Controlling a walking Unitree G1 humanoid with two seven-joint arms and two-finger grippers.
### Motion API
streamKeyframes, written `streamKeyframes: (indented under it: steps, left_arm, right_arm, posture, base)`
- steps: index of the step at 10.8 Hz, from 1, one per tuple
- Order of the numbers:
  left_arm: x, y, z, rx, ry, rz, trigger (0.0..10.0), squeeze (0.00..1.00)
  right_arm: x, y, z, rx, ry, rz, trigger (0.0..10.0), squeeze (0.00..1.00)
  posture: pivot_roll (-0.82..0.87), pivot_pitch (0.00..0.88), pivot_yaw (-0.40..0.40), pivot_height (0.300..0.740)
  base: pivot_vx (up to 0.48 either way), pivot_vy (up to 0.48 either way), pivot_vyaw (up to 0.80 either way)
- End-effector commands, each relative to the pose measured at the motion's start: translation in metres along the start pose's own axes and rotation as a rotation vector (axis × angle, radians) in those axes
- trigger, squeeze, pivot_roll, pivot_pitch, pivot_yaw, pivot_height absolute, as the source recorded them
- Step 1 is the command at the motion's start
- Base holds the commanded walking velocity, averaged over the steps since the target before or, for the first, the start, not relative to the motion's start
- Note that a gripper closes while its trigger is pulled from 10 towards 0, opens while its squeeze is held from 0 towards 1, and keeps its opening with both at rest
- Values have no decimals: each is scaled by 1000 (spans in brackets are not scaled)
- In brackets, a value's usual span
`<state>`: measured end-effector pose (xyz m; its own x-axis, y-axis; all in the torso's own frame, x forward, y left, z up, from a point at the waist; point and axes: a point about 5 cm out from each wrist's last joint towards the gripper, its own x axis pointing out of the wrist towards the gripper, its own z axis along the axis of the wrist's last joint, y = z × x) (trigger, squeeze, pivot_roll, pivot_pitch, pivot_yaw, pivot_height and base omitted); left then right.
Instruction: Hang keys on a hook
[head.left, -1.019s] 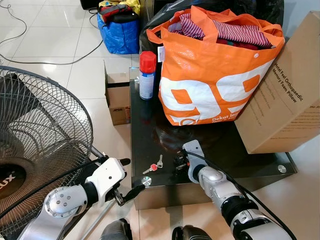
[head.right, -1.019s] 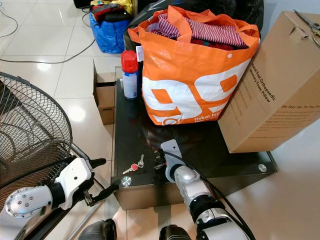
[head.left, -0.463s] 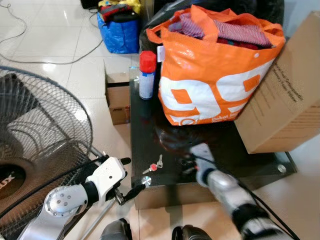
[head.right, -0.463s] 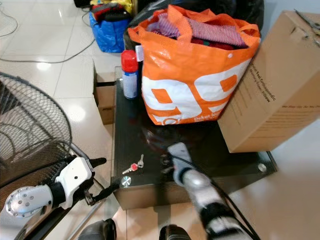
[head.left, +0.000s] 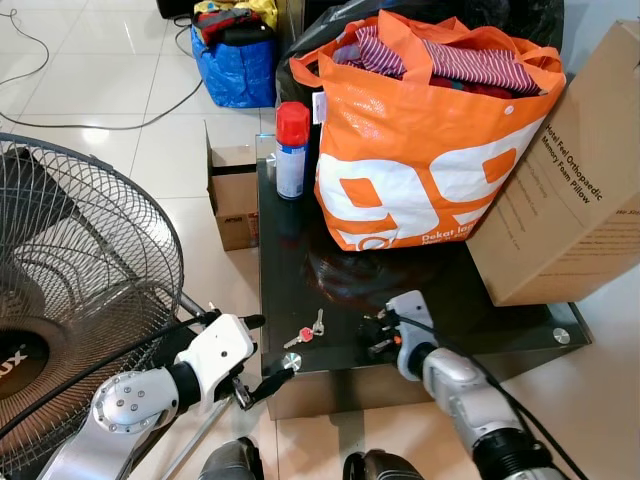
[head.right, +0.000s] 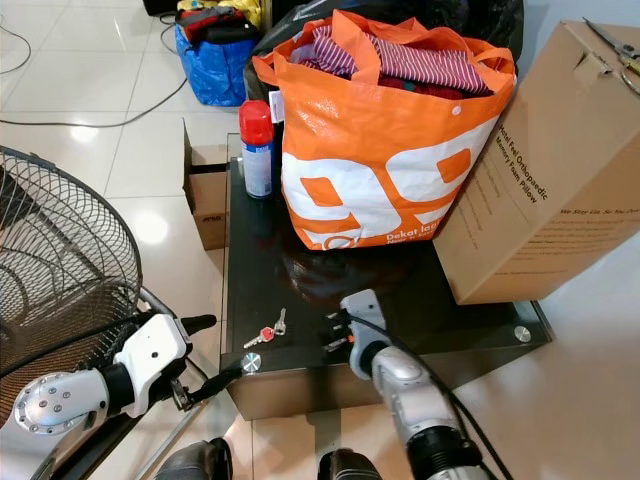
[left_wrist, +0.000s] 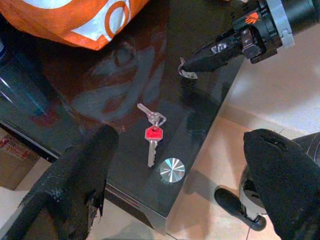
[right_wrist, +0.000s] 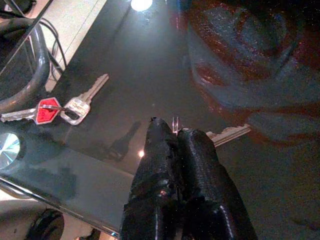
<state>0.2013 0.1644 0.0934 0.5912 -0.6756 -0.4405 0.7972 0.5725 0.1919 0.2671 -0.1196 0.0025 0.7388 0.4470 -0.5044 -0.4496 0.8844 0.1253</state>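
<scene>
Keys (head.left: 306, 331) near table (head.left: 300, 260) front edge; right pincer (head.left: 372, 333) closed beside; left pincer (head.left: 264, 352) spread.

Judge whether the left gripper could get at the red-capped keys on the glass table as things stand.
Probably yes: the left gripper hangs open beside the table's edge, and the red-capped keys lie uncovered near it.

Right tool (right_wrist: 172, 131) pinched — left tool (head.left: 262, 352) spread

The cardboard box (head.left: 580, 190) reads "Hotel Feel Orthopaedic Memory Foam Pillow".
</scene>
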Motion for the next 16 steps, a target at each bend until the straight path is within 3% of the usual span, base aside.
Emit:
streamKeyframes:
  steps: [1, 3, 8, 9, 14, 15, 16]
  left_arm:
    - [1, -3, 2, 8, -9, -14, 10000, 0]
    - [0, -3, 1, 11, -5, -14, 10000, 0]
    - [1, -3, 1, 8, -8, -16, 10000, 0]
    - [1, -3, 0, 7, -7, -18, 10000, 0]
    - [0, -2, 0, 6, -2, -31, 10000, 0]
    - [0, -2, -1, 7, -1, -31, 10000, 0]
    - [0, -2, -1, 7, -1, -32, 10000, 0]
  right_arm:
    - [-1, -2, 0, -15, 10, -19, 10000, 1000]
    - [1, -7, 6, -18, 6, -84, 10000, 1000]
    - [7, -6, 1, -17, 73, -52, 10000, 1000]
    - [8, -5, 1, -52, 85, -41, 10000, 35]
    - [13, -11, -2, -139, 135, -20, 9765, 0]
    - [15, -13, 1, -138, 130, -20, 6627, 0]
    - [15, -14, 2, -138, 126, -17, 4431, 0]
  posture:
    - [-52, 130, -77, 740]
    - [-51, 131, -80, 740]
    - [-57, 146, -82, 740]
    - [-57, 149, -82, 740]
    - [-56, 157, -77, 740]
    - [-55, 156, -77, 740]
    - [-56, 154, -78, 740]
  base:
    - [0, 0, 0]
    - [0, 0, 0]
    - [0, 0, 0]
    - [0, 0, 0]
    - [0, 0, 0]
    - [0, 0, 0]
    - [0, 0, 0]
